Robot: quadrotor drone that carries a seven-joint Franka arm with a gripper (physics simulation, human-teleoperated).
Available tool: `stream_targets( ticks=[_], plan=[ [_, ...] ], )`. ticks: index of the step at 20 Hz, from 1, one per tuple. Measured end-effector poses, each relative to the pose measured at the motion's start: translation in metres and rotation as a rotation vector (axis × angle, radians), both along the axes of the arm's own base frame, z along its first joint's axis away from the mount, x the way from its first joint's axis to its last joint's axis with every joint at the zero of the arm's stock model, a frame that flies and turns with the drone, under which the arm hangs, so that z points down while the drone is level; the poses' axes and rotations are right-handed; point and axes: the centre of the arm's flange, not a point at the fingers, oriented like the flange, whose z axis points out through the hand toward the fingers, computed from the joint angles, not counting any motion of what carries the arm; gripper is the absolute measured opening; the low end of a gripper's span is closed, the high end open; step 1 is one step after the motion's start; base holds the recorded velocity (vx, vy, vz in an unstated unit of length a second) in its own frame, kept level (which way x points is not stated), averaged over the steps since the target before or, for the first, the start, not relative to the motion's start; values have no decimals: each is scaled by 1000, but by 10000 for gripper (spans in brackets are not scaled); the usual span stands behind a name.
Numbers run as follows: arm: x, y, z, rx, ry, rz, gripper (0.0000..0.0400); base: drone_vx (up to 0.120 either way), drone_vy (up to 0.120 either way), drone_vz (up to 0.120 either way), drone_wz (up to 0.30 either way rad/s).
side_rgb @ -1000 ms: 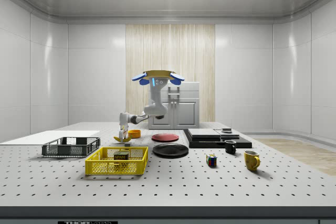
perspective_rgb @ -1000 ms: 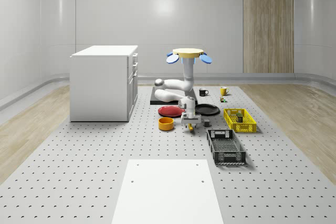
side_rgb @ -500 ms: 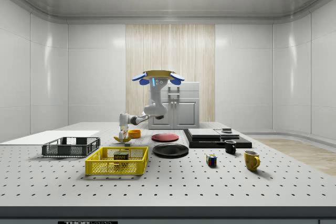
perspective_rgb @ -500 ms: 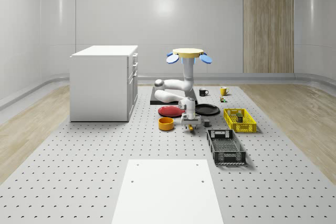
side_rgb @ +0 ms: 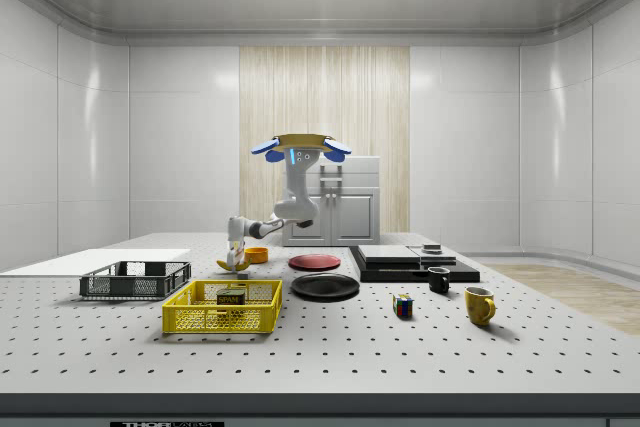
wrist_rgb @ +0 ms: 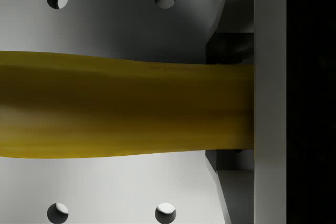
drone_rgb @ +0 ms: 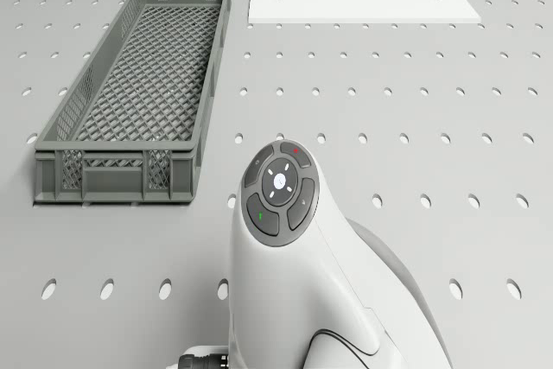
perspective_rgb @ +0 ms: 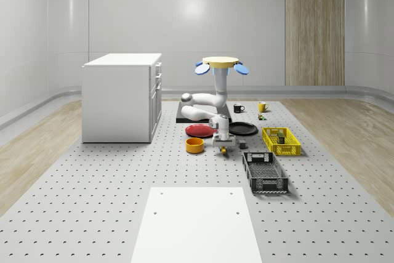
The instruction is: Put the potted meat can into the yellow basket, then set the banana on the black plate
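Observation:
The drone hovers over the black plate and the red plate, arm bent down toward the table's front. My gripper is down at the table on the banana, beside the orange bowl. In the wrist view the yellow banana runs across between the two fingers, which press on both its sides. From the side, the gripper stands on the banana. The potted meat can lies inside the yellow basket, also seen from the side as can in basket.
An orange bowl and a red plate lie close to the gripper. A grey crate sits toward the front, and a white cabinet rises at the whole-scene view's left. A black mug, a yellow mug and a colour cube stand farther off.
The wrist has sunk very slightly onto the banana. The drone, the basket with the can and the plates stay where they were.

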Motion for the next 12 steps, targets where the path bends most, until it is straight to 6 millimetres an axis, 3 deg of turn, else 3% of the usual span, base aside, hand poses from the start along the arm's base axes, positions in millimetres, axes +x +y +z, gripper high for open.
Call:
stream_targets(
  ticks=[6,12],
  plan=[
    [0,0,-6,-3,1,12,197,0,0,7,0],
    [0,0,-26,-5,2,34,200,0,0,120,0]
  ],
)
